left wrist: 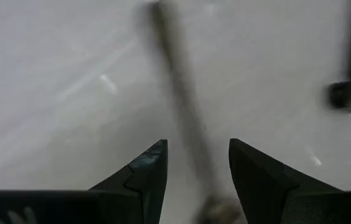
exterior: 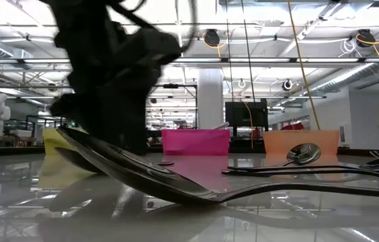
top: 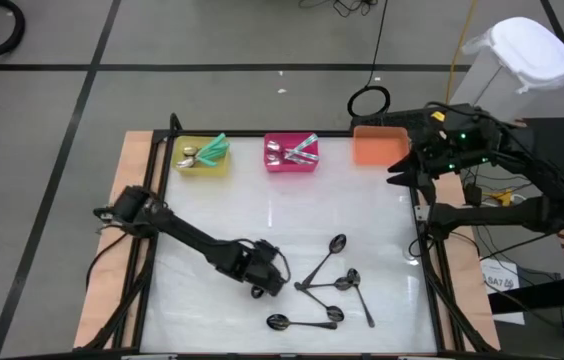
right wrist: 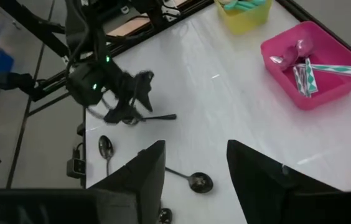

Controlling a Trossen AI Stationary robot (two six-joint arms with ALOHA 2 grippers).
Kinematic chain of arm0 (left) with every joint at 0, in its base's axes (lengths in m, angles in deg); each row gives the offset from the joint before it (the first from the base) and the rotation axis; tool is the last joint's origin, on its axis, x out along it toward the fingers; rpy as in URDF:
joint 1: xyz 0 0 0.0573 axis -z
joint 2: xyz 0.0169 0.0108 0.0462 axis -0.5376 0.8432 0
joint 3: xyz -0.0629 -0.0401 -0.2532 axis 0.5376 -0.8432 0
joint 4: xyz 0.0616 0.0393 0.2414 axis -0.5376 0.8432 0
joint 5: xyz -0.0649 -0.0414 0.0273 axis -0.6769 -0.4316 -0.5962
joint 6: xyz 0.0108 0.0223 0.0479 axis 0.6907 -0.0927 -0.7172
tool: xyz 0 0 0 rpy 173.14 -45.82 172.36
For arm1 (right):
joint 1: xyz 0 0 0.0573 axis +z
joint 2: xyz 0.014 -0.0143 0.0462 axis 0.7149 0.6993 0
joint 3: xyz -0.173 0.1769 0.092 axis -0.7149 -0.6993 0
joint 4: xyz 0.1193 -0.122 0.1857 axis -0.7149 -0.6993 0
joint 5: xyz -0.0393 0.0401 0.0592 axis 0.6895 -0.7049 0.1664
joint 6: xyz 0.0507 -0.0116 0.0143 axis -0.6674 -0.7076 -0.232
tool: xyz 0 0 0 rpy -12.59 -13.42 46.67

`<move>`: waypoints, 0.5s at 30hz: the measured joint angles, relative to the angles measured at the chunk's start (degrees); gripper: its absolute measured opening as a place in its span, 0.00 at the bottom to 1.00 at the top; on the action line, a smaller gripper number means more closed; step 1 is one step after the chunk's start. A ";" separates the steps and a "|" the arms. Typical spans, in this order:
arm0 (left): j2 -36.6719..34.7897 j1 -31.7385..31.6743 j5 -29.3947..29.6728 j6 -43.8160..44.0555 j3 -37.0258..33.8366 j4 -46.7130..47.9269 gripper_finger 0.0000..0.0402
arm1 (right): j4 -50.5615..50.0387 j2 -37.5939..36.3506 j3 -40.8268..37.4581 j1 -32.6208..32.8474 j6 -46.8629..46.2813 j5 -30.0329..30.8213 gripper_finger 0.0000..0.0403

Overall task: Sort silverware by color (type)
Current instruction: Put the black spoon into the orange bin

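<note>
On the white table (top: 222, 200), the left gripper (top: 262, 283) hangs low near the front edge, its two fingers spread with a gap between them. Through its wrist camera a blurred dark spoon handle (left wrist: 182, 106) runs between those fingers; I cannot tell whether it is touching them.

The dark spoons (top: 332, 285) lie in a loose cluster just beside this gripper, handles crossing and bowls touching. At the back stand three bins: the yellow bin (top: 202, 160) with teal-handled spoons, the pink bin (top: 291, 155) with white-and-green-patterned ones, and the orange bin (top: 378, 147), where I see no spoons.

The right gripper (top: 402, 165) waits at the back right by the orange bin, fingers spread, holding nothing.

The risk, as I judge it, is the tangle: closing on a crossed handle may drag a neighbouring spoon along, or pinch two at once. A thin handle on a glossy surface may also slip out of the grip.
</note>
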 joint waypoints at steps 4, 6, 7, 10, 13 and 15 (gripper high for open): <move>4.37 0.00 0.01 -2.05 4.84 1.00 0.42 | -0.03 0.19 0.00 0.00 1.01 0.04 0.42; 6.37 0.13 0.14 -1.01 8.03 5.27 0.42 | -0.04 0.30 0.00 0.00 1.16 0.04 0.42; 7.82 0.17 0.18 -0.14 10.17 7.76 0.42 | -0.02 0.30 0.00 0.00 1.23 0.04 0.42; 10.57 0.14 0.23 0.78 15.49 15.25 0.41 | 0.00 0.33 0.00 0.00 1.24 0.04 0.42; 12.42 -0.21 0.08 -1.69 19.29 19.30 0.35 | 0.03 0.36 0.00 0.00 1.50 0.07 0.42; 12.69 -0.47 -0.11 -3.28 20.06 21.43 0.30 | 0.05 0.38 0.00 0.00 1.69 0.17 0.42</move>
